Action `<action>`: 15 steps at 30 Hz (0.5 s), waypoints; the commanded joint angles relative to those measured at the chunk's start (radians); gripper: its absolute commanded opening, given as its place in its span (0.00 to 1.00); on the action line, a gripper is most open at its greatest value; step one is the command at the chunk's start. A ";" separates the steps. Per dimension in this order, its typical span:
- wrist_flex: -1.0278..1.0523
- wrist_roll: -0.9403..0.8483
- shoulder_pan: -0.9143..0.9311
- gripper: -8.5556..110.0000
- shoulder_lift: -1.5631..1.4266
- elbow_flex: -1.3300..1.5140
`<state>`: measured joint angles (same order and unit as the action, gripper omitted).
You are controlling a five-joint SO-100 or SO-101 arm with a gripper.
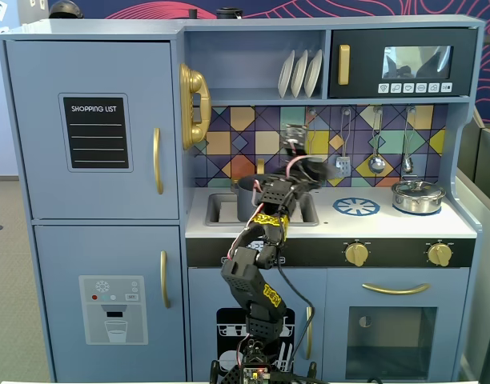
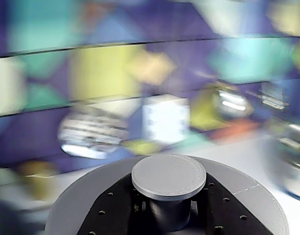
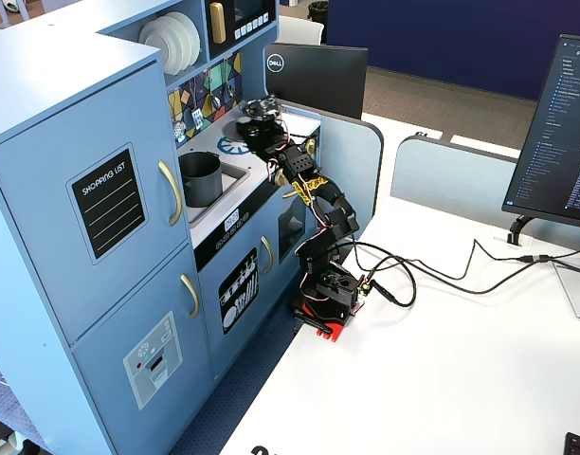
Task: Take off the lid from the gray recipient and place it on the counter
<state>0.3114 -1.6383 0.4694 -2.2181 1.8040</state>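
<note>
A slip is the main risk: the round, flat, matte dark gray lid is gripped only by its small central knob, between the jaws of the black two-finger gripper. It is carried above the white counter, right of the open gray cylindrical pot in the sink recess.

We count one gray pot, one gray lid, one shiny silver pot with its own lid. Three white plates on the shelf. Two yellow stove knobs, one blue burner ring, one sink recess. Four hanging utensils. One gold phone, one microwave, one robot arm. Two monitors in a fixed view.
</note>
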 commanded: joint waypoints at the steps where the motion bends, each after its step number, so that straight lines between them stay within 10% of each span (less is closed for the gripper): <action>1: -0.063 0.009 0.083 0.07 -0.041 0.032; 15: -0.431 -0.006 0.124 0.07 0.206 0.212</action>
<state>-0.0414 -1.6490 0.5844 -2.0402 2.0341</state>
